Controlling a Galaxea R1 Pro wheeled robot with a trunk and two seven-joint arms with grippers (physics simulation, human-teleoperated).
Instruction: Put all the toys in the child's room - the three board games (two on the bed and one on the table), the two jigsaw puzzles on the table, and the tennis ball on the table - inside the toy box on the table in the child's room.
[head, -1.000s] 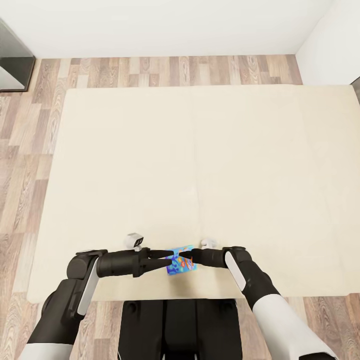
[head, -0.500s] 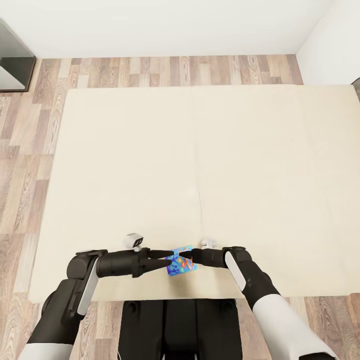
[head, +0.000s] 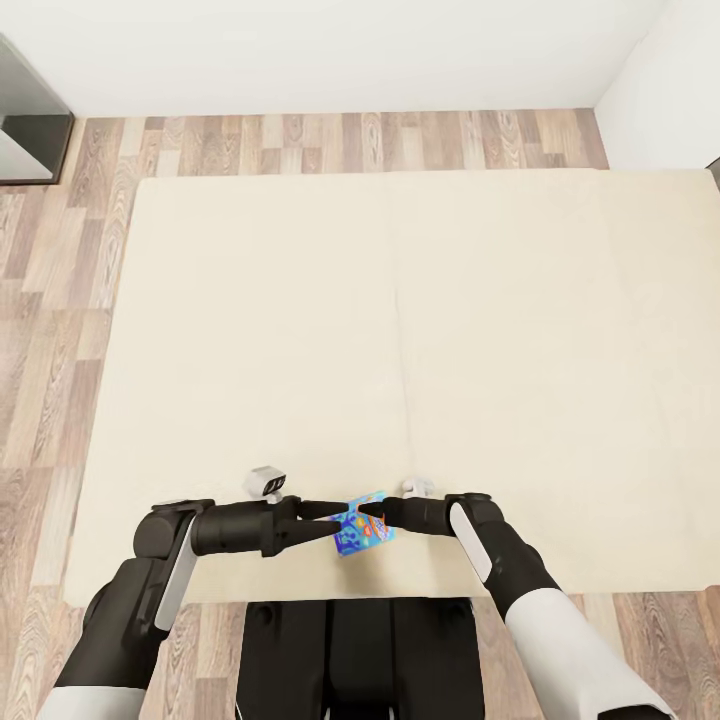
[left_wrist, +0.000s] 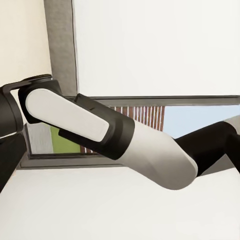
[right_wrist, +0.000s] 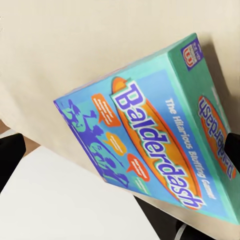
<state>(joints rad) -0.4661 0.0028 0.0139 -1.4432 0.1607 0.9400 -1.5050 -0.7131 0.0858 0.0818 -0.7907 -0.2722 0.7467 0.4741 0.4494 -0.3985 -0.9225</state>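
Observation:
The blue board game (head: 362, 524) is a small box with orange print, lying just inside the near edge of the bed (head: 400, 300), a wide cream mattress. My right gripper (head: 369, 516) is open over it from the right. In the right wrist view the board game (right_wrist: 150, 135) reads "Balderdash", with one black fingertip (right_wrist: 10, 155) at each side. My left gripper (head: 336, 521) points at the box's left edge with its fingers apart, holding nothing. The left wrist view looks across at my right forearm (left_wrist: 125, 145). The toy box, table, puzzles and tennis ball are out of view.
Wooden floor (head: 60, 300) runs along the bed's left and far sides. A dark grey piece of furniture (head: 25, 130) stands at the far left. White walls (head: 350, 50) close the back and right. My base (head: 360, 660) stands against the bed's near edge.
The whole picture has shifted slightly, so the camera moved a little. Both arms keep the same pose, but the blue box has turned slightly.

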